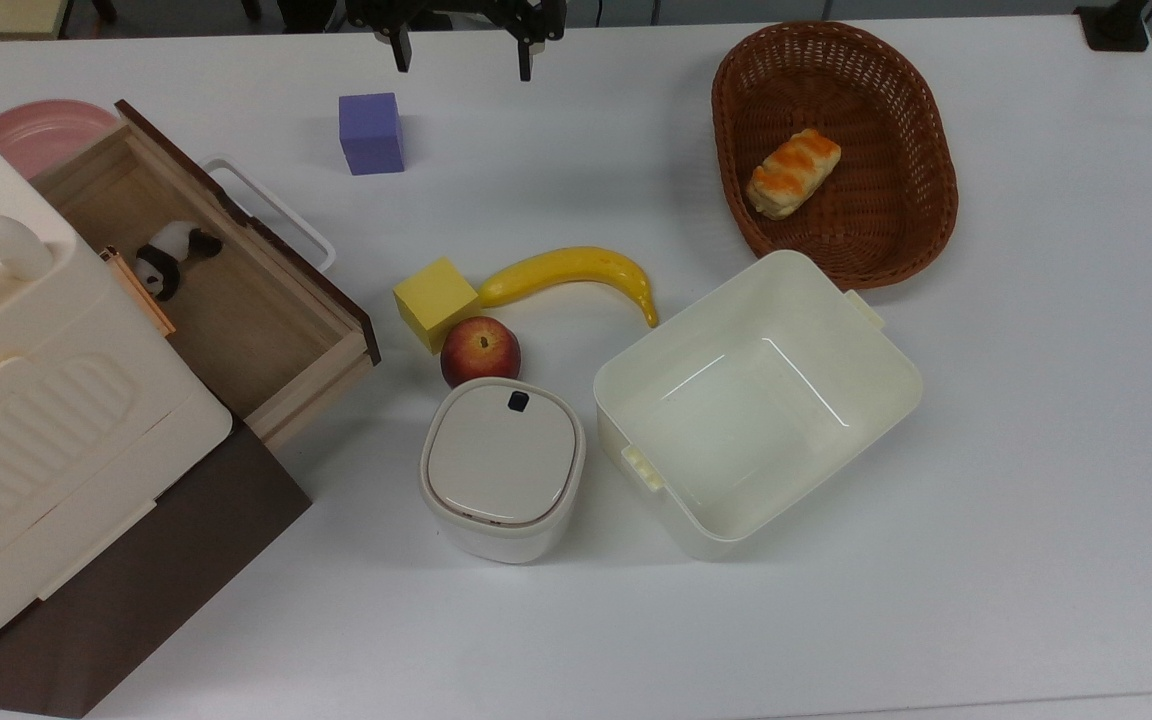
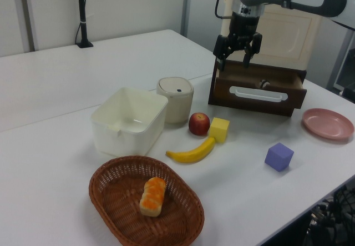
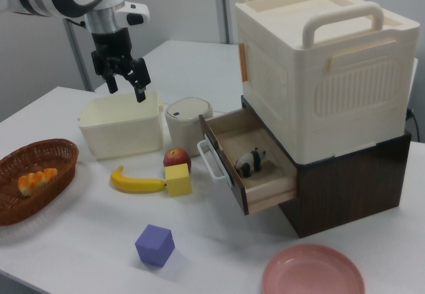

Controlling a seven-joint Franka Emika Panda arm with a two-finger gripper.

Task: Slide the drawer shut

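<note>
Top view: the drawer (image 1: 226, 300) stood pulled well out of its dark brown cabinet (image 1: 136, 590), with the white loop handle (image 1: 271, 210) on its front panel facing the purple cube (image 1: 372, 133). A small panda toy (image 1: 171, 255) lay inside. The gripper (image 1: 461, 55) hung at the far edge of the surface (image 1: 1036, 450), fingers apart with nothing between them. The drawer lay well off to the top view's left of the fingers and nearer the camera.

Left view: the gripper (image 2: 237, 54) hovered above the surface, clear of everything, fingers (image 2: 219, 63) spread and empty. The drawer (image 2: 259, 90) appeared just below and behind the fingers, though depth here is misleading, I think. The apple (image 2: 199, 124), yellow block (image 2: 219, 129) and banana (image 2: 192, 151) sat in front of the drawer.

Right view: the gripper (image 3: 126, 81) was high above the surface, well apart from the drawer (image 3: 249, 164), which lay to the right view's right of the fingers and lower. Fingers (image 3: 141, 89) open, holding nothing.

Judgement on the step: approach not yet made. Best to come down in front of the panel, contact it flat near the handle's middle, and push straight along the drawer's axis so it does not skew. Keep clear of the yellow block and apple.
</note>
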